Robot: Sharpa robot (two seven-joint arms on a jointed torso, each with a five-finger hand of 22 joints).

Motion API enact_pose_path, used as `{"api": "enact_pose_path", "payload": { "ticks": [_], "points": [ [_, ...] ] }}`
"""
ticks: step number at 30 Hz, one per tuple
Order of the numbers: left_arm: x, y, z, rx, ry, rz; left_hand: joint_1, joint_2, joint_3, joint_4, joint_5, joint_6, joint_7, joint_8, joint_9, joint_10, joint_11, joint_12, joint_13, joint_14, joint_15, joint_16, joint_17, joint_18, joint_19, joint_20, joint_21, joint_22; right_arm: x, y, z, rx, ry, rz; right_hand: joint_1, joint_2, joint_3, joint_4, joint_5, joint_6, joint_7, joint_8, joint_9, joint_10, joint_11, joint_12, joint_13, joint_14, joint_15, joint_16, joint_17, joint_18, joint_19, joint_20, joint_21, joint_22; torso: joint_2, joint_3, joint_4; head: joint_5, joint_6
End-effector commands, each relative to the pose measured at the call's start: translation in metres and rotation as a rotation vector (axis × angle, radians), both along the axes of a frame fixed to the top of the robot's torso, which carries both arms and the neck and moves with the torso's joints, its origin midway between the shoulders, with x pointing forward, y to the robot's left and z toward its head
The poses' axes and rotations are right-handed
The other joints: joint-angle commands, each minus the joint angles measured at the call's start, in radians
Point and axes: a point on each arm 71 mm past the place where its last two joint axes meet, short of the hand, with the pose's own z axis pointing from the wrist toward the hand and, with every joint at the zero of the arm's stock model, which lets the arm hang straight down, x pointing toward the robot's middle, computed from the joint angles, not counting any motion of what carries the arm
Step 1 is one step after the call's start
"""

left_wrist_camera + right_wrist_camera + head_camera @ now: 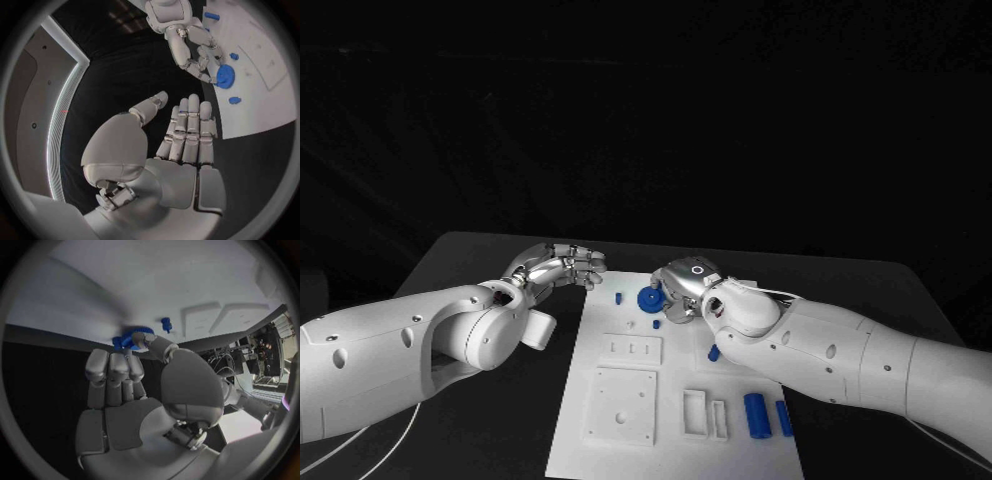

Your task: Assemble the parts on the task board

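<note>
I see my right hand point(687, 290) at the far end of the task board point(625, 440), its fingers point(147, 340) clamped on the blue gear point(225, 77) there; my left hand point(567, 265) hovers over the tabletop point(488, 250) just left of the board, fingers apart, holding nothing.

The right hand point(687, 290) covers part of the blue gear point(651, 298); the board point(625, 440) runs off the picture's bottom edge.

Task board point(678, 420): white matt plastic, smooth. Parts, e.g. gear point(651, 298): blue matt plastic. Hands: silver metal, semi-gloss. Arms: white glossy plastic. Table point(488, 250): black, matt.
</note>
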Motion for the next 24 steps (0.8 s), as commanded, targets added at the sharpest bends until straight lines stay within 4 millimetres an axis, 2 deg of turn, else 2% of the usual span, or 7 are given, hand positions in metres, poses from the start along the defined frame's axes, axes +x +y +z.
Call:
{"api": "enact_pose_path", "payload": {
  "ticks": [1,6,8,9,14,21,24],
  "points": [
    [0.000,-0.001,0.002,-0.001,-0.007,-0.005,0.002,-0.011,0.003,-0.002,-0.004,-0.007,0.004,-0.005,0.002,0.000,0.007,-0.005,-0.001,0.005,0.002,-0.004,0.001,0.018,-0.006,0.000,0.005,-0.001,0.001,-0.002,-0.005,-0.018,0.066,-0.011,-0.008,0.019,0.002,-0.011,0.043,0.005,-0.002,0.009,0.004,0.006,-0.003,0.004,0.078,0.002,-0.004,-0.006,0.003,0.108,-0.001,0.002,0.005,0.015,0.000,-0.0009,0.0003,0.000,-0.002],
    [0.000,0.000,0.001,-0.001,-0.007,-0.003,0.002,-0.011,0.003,-0.002,-0.004,-0.009,0.005,-0.007,0.002,-0.002,0.008,-0.006,-0.002,0.005,0.002,-0.005,0.002,0.018,-0.006,0.001,0.006,-0.002,0.001,-0.004,-0.006,-0.009,0.083,-0.017,-0.025,0.052,0.027,-0.009,0.109,0.003,-0.001,0.013,0.004,0.010,-0.002,0.009,0.082,0.003,-0.003,-0.007,0.005,0.108,-0.001,0.004,0.004,0.015,-0.001,-0.0001,-0.0008,0.001,-0.001],
    [0.000,0.000,0.001,0.000,-0.007,-0.003,0.002,-0.011,0.003,-0.002,-0.004,-0.009,0.005,-0.007,0.002,-0.002,0.008,-0.006,-0.002,0.005,0.002,-0.005,0.002,0.018,-0.007,0.001,0.006,-0.002,0.001,-0.006,-0.005,-0.004,0.080,-0.019,-0.031,0.064,0.039,-0.009,0.120,0.002,-0.001,0.014,0.003,0.011,-0.003,0.010,0.084,0.003,-0.003,-0.008,0.006,0.108,-0.001,0.005,0.004,0.015,-0.001,0.0001,-0.0010,0.001,-0.001],
    [0.000,0.000,0.001,0.000,-0.007,-0.003,0.002,-0.011,0.003,-0.002,-0.004,-0.009,0.005,-0.007,0.002,-0.002,0.008,-0.006,-0.002,0.005,0.002,-0.005,0.002,0.018,-0.007,0.001,0.006,-0.002,0.001,-0.006,-0.005,-0.002,0.076,-0.019,-0.044,0.079,0.054,-0.007,0.137,0.001,-0.002,0.014,0.002,0.011,-0.002,0.011,0.084,0.002,-0.002,-0.008,0.008,0.108,-0.003,0.006,0.004,0.016,-0.001,0.0000,-0.0011,0.001,-0.001],
    [0.000,0.001,0.001,0.000,-0.007,-0.001,0.002,-0.011,0.003,-0.002,-0.003,-0.010,0.005,-0.007,0.002,-0.002,0.008,-0.006,-0.002,0.005,0.002,-0.005,0.002,0.018,-0.007,0.001,0.006,-0.002,0.000,-0.010,-0.003,0.013,0.059,-0.020,-0.067,0.101,0.093,-0.018,0.143,0.004,0.001,0.019,0.002,0.015,0.000,0.016,0.088,0.003,-0.002,-0.007,0.011,0.108,0.000,0.004,0.008,0.016,-0.001,0.0006,-0.0015,0.000,-0.002],
    [0.001,0.004,0.002,0.000,-0.011,0.005,0.003,-0.011,0.003,-0.002,-0.003,-0.010,0.005,-0.008,0.002,-0.003,0.008,-0.006,-0.003,0.005,0.002,-0.005,0.002,0.018,-0.007,0.001,0.006,-0.002,-0.005,-0.024,0.008,0.154,-0.021,0.007,-0.078,0.094,0.101,-0.025,0.121,0.004,0.003,0.021,0.002,0.017,0.001,0.017,0.089,0.004,-0.001,-0.006,0.013,0.108,0.005,0.001,0.011,0.016,-0.001,0.0013,-0.0007,-0.002,0.002],
    [0.002,0.005,0.002,0.000,-0.013,0.009,0.003,-0.011,0.003,-0.001,-0.003,-0.010,0.005,-0.008,0.002,-0.003,0.008,-0.006,-0.003,0.005,0.002,-0.006,0.002,0.018,-0.007,0.001,0.006,-0.003,-0.007,-0.036,0.020,0.247,-0.034,0.031,-0.079,0.073,0.079,-0.026,0.031,0.009,0.007,0.027,0.004,0.024,0.005,0.023,0.092,0.007,0.003,-0.005,0.015,0.108,0.013,-0.005,0.012,0.013,-0.002,0.0015,-0.0029,-0.003,0.006]
  ]
}}
